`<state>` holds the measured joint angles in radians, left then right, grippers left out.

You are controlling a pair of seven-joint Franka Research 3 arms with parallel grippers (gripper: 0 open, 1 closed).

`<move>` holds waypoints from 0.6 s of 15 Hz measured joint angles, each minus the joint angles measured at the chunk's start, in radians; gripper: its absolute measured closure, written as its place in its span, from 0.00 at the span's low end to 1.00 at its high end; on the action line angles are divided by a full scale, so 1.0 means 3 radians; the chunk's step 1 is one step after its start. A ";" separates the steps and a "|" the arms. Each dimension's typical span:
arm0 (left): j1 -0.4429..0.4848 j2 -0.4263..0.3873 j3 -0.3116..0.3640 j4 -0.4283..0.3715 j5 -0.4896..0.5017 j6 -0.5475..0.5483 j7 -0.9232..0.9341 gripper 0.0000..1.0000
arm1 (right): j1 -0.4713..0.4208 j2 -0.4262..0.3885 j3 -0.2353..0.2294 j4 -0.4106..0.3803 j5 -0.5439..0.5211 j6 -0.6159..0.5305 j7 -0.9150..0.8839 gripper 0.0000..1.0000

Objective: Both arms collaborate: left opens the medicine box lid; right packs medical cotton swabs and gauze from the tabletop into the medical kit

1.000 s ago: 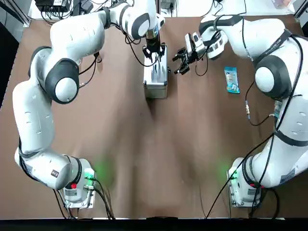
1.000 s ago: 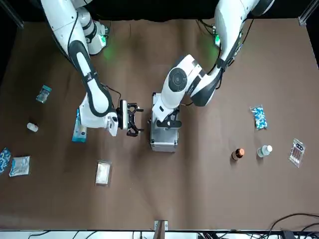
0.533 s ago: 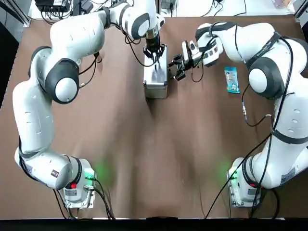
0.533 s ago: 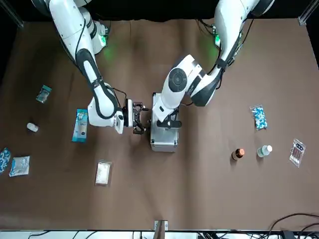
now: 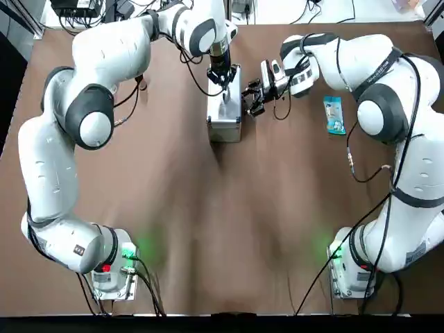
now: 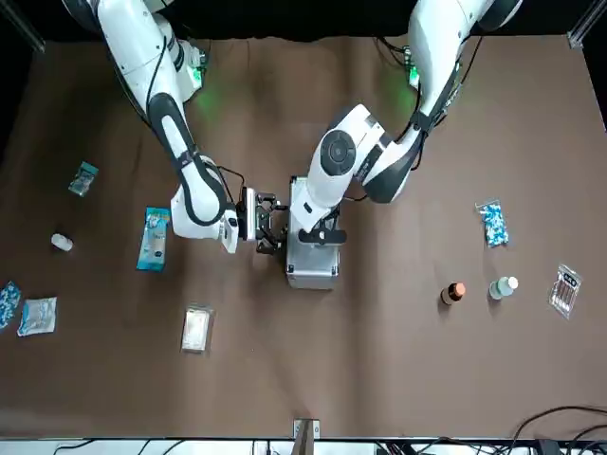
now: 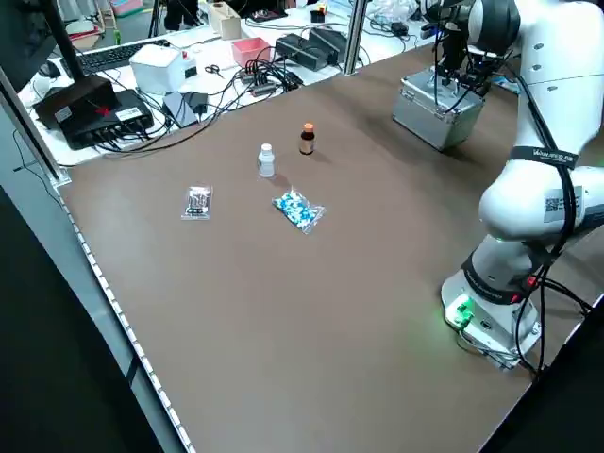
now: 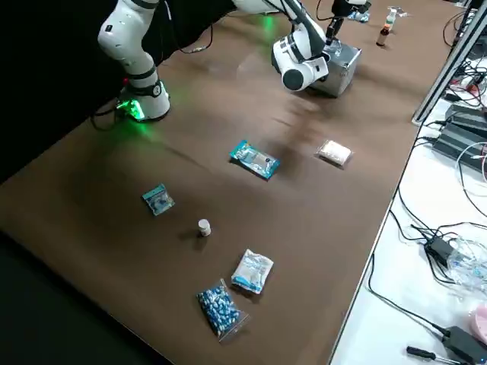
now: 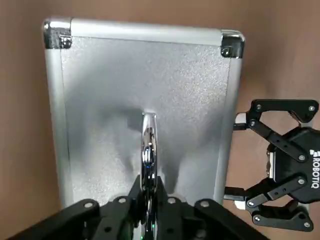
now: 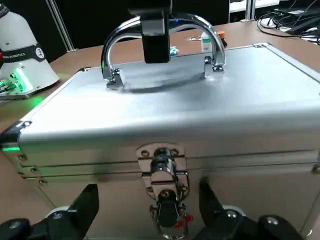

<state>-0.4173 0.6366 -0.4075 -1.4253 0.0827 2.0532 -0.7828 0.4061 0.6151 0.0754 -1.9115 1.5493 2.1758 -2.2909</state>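
The medical kit is a silvery case standing near the table's far middle, with the medicine box lid down. My left gripper is shut on the lid's slim handle from above. My right gripper is open at the case's side, its fingers on either side of the latch. The medical cotton swabs, a teal packet, lie on the tabletop beyond the right arm. The gauze, a flat white packet, lies nearer the front camera.
On the robot's left lie a brown bottle, a white bottle, a blue-dotted pouch and a clear bag. On its right are a small teal packet, a tiny bottle and two pouches.
My right gripper has moved in toward the case until its open fingers straddle the side latch. The left gripper has stayed on the handle.
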 joint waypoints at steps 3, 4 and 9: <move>-0.0001 0.0000 0.0000 0.0000 0.0002 -0.0008 -0.0001 0.92 | -0.0012 0.0000 -0.0029 0.0001 0.0019 -0.0078 -0.0013 0.27; -0.0002 0.0000 0.0001 0.0001 0.0002 -0.0009 -0.0001 0.92 | -0.0024 0.0000 -0.0039 0.0000 0.0027 -0.0112 -0.0018 0.35; -0.0002 0.0000 0.0000 0.0003 0.0002 -0.0018 -0.0003 0.92 | -0.0034 0.0004 -0.0052 0.0008 0.0072 -0.0108 -0.0036 0.47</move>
<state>-0.4180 0.6365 -0.4074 -1.4243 0.0832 2.0478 -0.7838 0.3958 0.6162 0.0599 -1.9090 1.5709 2.1435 -2.3019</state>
